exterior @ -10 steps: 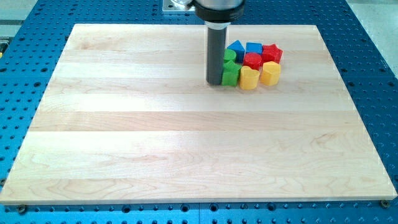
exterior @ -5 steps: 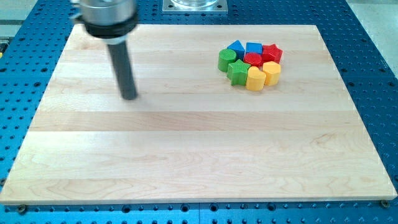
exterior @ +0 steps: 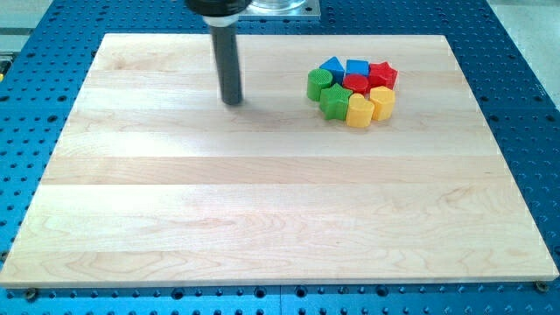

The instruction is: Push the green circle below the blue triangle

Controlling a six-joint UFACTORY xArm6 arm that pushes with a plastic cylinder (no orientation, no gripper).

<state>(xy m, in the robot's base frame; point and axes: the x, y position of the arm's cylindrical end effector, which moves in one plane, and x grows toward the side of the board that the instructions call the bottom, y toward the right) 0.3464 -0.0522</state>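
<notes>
The green circle [exterior: 318,83] sits at the left end of a tight cluster of blocks on the wooden board [exterior: 262,201], just below and left of the blue triangle [exterior: 332,66], touching it. My tip [exterior: 232,101] rests on the board well to the left of the cluster, level with the green circle and apart from every block.
The cluster also holds a green star [exterior: 333,101], a blue cube [exterior: 357,67], a red star [exterior: 383,73], a red block [exterior: 355,84] and two yellow blocks [exterior: 359,110] [exterior: 381,101]. The board lies on a blue perforated table [exterior: 516,79].
My tip left the cluster's left side, swung far to the left, then came back right to its place now. The green circle and green star shifted slightly after the first frame.
</notes>
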